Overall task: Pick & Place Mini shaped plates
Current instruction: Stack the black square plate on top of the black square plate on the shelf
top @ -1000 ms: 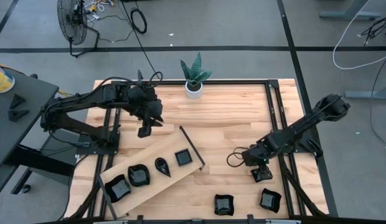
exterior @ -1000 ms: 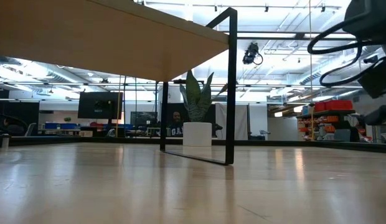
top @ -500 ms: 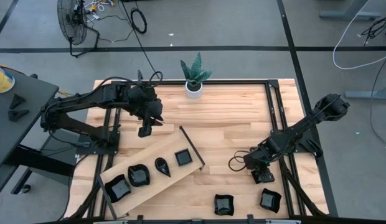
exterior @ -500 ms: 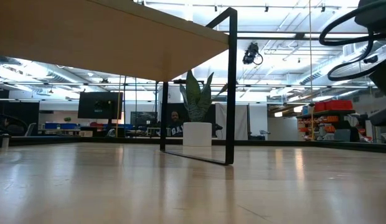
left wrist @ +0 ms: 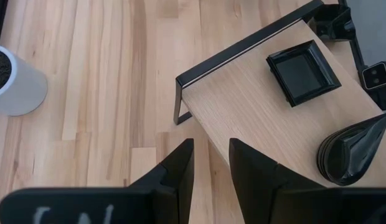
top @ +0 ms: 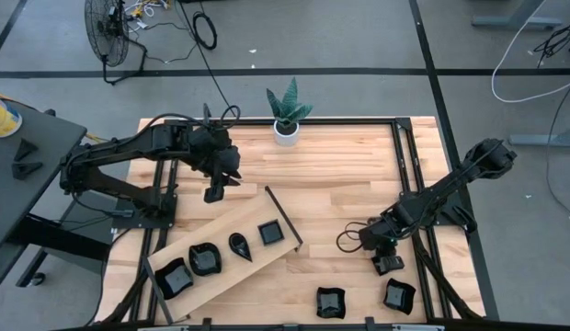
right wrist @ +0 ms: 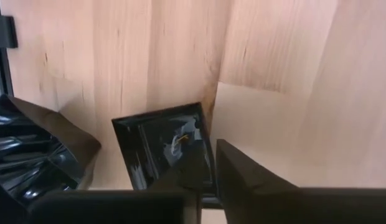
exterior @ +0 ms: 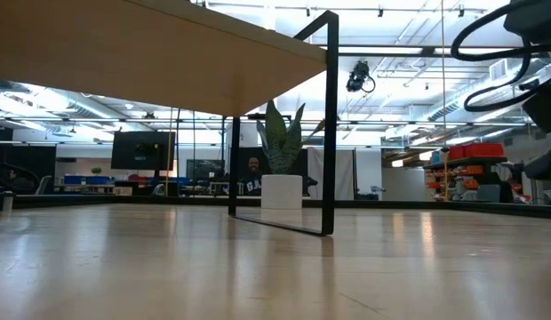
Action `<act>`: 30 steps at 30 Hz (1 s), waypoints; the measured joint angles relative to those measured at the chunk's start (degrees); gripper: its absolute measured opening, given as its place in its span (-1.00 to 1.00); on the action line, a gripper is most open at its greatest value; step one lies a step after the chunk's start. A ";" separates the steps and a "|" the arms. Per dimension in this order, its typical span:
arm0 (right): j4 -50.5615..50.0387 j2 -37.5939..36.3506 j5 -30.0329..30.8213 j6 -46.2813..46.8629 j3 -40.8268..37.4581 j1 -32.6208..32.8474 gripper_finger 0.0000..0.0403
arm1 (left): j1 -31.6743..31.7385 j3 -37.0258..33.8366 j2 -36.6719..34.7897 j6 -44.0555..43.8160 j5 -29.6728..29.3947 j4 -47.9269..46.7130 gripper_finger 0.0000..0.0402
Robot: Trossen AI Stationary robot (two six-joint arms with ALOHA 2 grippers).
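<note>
Since a second ago my right gripper [top: 388, 264] has narrowed its jaws on the rim of a square plate [right wrist: 165, 146] lying on the desk [top: 340, 175]. My left gripper [top: 213, 194] hangs above the board [top: 221, 241], jaws narrow, empty. Four plates sit on the board.

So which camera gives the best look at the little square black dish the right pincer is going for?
The right wrist view: the small glossy black square dish shows up close, its edge between the right pincer fingers. From above, the dish is a small dark shape half hidden under the arm. The low and left wrist views miss it.
</note>
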 joint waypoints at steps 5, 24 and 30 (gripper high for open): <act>1.56 0.00 0.61 0.02 0.00 0.00 -0.91 | 0.00 0.00 0.00 0.00 0.00 0.00 -0.48; 2.56 0.00 2.31 12.79 0.00 -0.26 -1.00 | 0.00 0.00 0.00 0.02 -0.02 0.00 -0.48; 2.47 0.00 5.84 19.69 0.02 -1.96 -1.00 | 0.00 0.00 0.00 0.02 -0.02 0.00 -0.48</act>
